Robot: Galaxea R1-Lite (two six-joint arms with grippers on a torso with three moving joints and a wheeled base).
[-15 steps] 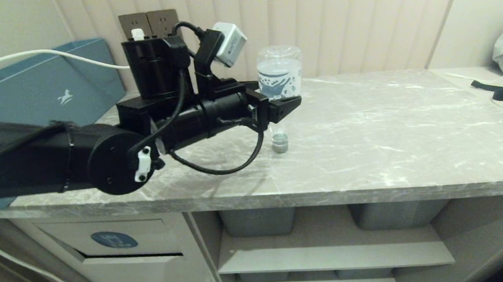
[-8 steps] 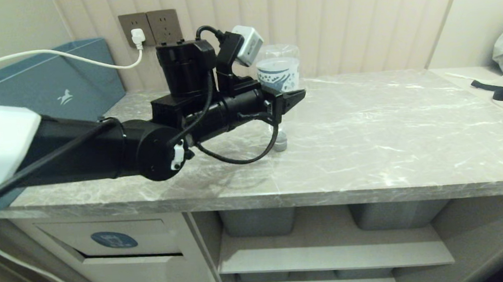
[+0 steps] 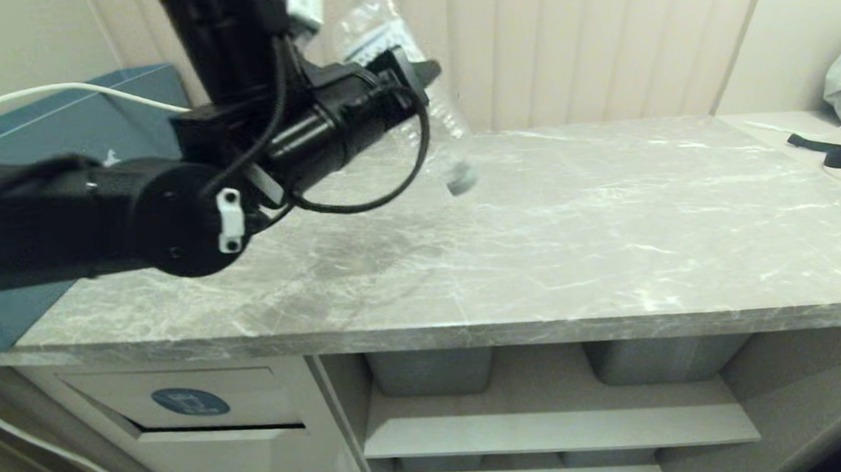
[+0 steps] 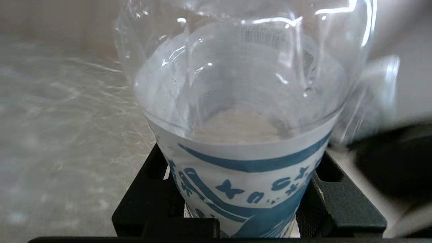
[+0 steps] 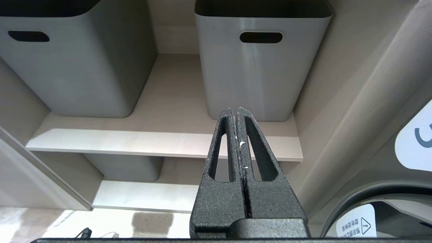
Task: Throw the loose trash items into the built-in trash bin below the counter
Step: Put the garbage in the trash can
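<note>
Left hand (image 3: 420, 73) hides bottle (image 3: 410, 88) (label).

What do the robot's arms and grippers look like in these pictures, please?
The left arm is matte black and tubular, with a white clip, a looping black cable and a small white box near the wrist. The left gripper and right gripper have black textured fingers; the right's are slotted.

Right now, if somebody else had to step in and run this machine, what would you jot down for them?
Left gripper: jaws clamped on the bottle, lifted off the counter, cap tipped downward.
Right gripper: jaws shut, empty, parked low facing the grey tubs.
Trash bin flap: below the counter's left end.
Done: bottle picked up.
Left: carry it down to the flap and drop it in. No second bottle in view.
</note>
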